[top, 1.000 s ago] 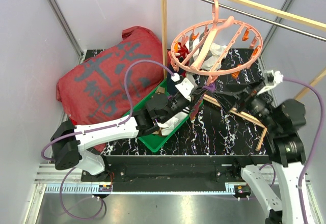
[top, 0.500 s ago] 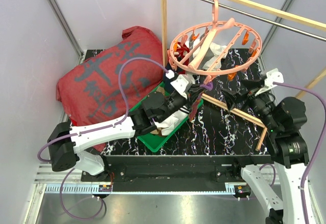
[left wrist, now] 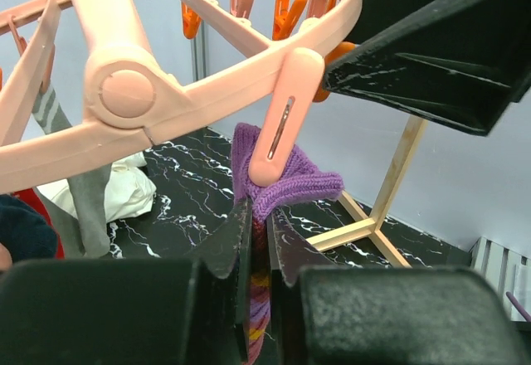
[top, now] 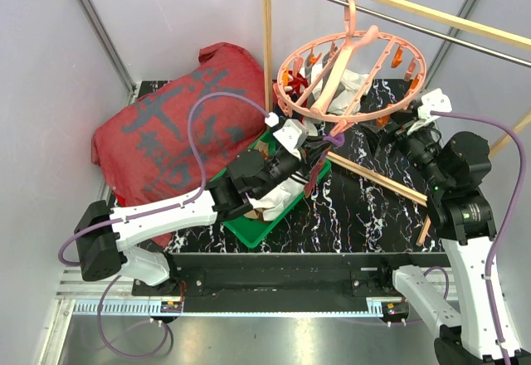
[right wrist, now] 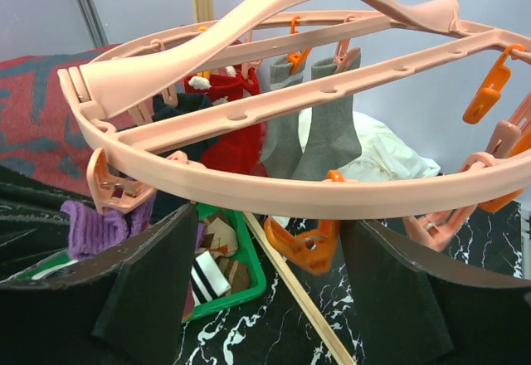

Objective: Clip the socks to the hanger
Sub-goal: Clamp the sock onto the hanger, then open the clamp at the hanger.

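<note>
The salmon-pink hanger (top: 353,75) hangs by its hook from the rail. My left gripper (left wrist: 259,216) is shut on a purple-orange striped sock (left wrist: 286,182), just under the ring's near edge (left wrist: 207,99). A pink clip (left wrist: 278,145) bites the sock's purple cuff. In the top view this gripper (top: 323,151) sits below the ring's front left. My right gripper (right wrist: 270,257) is open under the ring (right wrist: 290,187), with an orange clip (right wrist: 305,245) hanging between its fingers. Grey socks (right wrist: 323,128) and a red sock (right wrist: 232,141) hang clipped. More socks (right wrist: 216,257) lie in the tray.
A green tray (top: 274,224) sits under my left arm. The big red cloth (top: 174,124) fills the back left. The wooden frame's post (top: 267,41) stands beside the hanger and its base bar (top: 390,184) crosses the table. A white cloth (right wrist: 382,153) lies behind the ring.
My right gripper has moved in under the ring, its jaws narrowing around the orange clip. My left arm has lifted the sock slightly up and left.
</note>
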{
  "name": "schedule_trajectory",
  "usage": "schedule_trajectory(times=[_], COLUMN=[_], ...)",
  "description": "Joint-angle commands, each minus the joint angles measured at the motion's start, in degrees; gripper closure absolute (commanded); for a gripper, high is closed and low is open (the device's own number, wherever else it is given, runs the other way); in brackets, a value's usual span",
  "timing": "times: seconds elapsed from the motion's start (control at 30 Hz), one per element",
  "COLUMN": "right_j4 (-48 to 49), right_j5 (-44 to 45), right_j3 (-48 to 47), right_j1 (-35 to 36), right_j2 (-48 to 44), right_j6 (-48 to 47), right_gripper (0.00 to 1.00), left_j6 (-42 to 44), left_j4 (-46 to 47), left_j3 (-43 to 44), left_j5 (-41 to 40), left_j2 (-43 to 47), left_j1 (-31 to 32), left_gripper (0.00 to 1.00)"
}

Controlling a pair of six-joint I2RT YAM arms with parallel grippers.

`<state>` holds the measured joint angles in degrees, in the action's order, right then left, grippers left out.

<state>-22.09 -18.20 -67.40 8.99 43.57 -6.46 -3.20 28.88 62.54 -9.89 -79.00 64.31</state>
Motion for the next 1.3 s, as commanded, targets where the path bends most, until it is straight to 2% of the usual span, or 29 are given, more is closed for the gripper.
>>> schedule_trajectory(times=[0.0, 0.37, 0.6, 0.73, 0.87, 1.0, 1.23, 1.27], right_j4=[4.6, 5.6, 5.5, 5.2, 3.8, 1.5, 0.8, 0.8], right_j5=[-0.7, 0.2, 0.4, -0.5, -2.3, -4.6, -8.3, -8.3], right_j3=[-2.4, -1.0, -0.7, -0.6, -0.9, -1.3, -0.1, 0.0], right_j1=[0.2, 0.2, 0.2, 0.2, 0.2, 0.2, 0.2, 0.2], right_j2=[1.5, 2.0, 1.9, 1.1, 0.3, -0.3, -1.8, -1.9], right_j6=[-1.5, -2.0, -1.9, -0.6, 2.1, 6.0, 12.4, 12.8], right_gripper=[0.25, 0.39, 0.58, 0.76, 0.84, 0.85, 0.85, 0.85], left_j6=[-0.8, -1.1, -1.1, -0.8, 0.0, -1.6, -1.8, -1.9], left_j4=[2.9, 2.4, 1.9, 1.3, -1.2, -1.9, -5.6, -6.1], left_j3=[-0.1, -0.1, 0.0, 0.0, 1.3, 2.2, 8.9, 10.6], left_j5=[-0.1, 0.1, 0.4, 1.1, 5.5, 12.6, 21.4, 22.4], left_j2=[2.3, 2.4, 2.6, 2.5, 1.7, 0.4, -4.5, -5.5], left_j1=[-0.5, -0.5, -0.7, -1.4, -3.5, -8.6, -14.6, -14.9], left_gripper=[1.00, 1.00, 1.00, 0.99, 0.92, 0.85, 0.60, 0.53])
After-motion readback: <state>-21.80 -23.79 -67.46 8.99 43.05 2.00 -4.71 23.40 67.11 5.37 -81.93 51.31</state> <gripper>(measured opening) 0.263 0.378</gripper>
